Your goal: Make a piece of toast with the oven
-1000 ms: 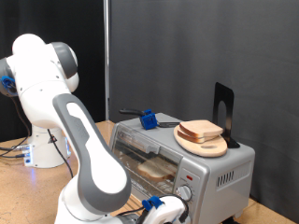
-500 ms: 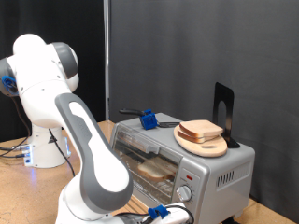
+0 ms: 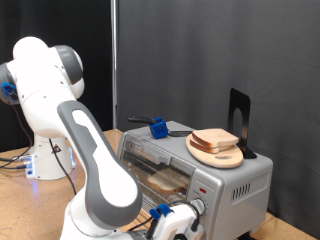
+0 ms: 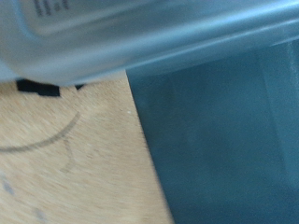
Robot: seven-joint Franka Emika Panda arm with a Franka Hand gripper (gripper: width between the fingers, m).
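The silver oven stands on the wooden table with its glass door shut. A slice of toast lies inside on the rack. Two matching bread slices rest stacked on a round wooden plate on the oven's top. My gripper is low at the exterior view's bottom, right in front of the oven's control panel, next to the round knob. Its fingers do not show clearly. The wrist view shows only the blurred oven body, the tabletop and a dark backdrop.
A black-handled tool with a blue block on it and a black upright stand sit on the oven's top. The arm's white base stands at the left on the wooden table.
The gripper has turned slightly in place, close to the knob. The oven, toast and plate have not moved.
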